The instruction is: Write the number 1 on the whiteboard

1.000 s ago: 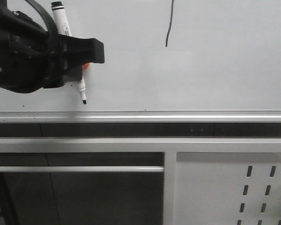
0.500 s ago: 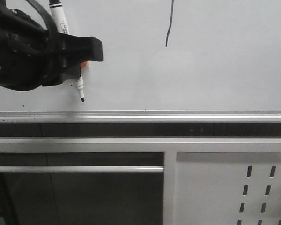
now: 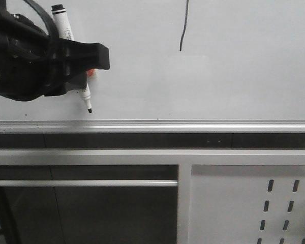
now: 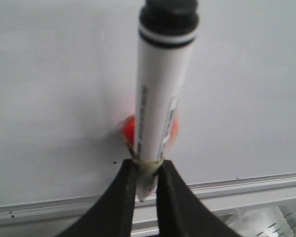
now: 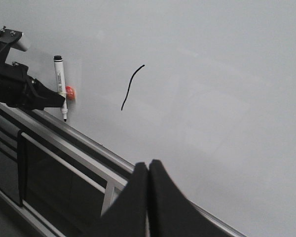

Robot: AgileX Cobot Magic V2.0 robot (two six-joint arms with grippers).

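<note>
Front view: the left gripper (image 3: 86, 76) is clamped on a marker (image 3: 66, 30) near the left edge of the whiteboard (image 3: 234, 81). The marker stands nearly upright, tip (image 3: 89, 109) down, just above the rail (image 3: 193, 124). The 1 (image 3: 183, 28) is a thin black stroke at the board's top, well to the right of the marker.

Left wrist view: both fingers (image 4: 121, 197) pinch the marker (image 4: 160, 94) low on its barrel; something orange (image 4: 130, 129) sits behind it against the board (image 4: 54, 89).

Right wrist view: the right gripper (image 5: 148, 170) has its fingers pressed together, holding nothing, well apart from the board (image 5: 227, 74). The 1 (image 5: 130, 86) shows whole, slightly curved, to the right of the marker (image 5: 60, 84).
</note>
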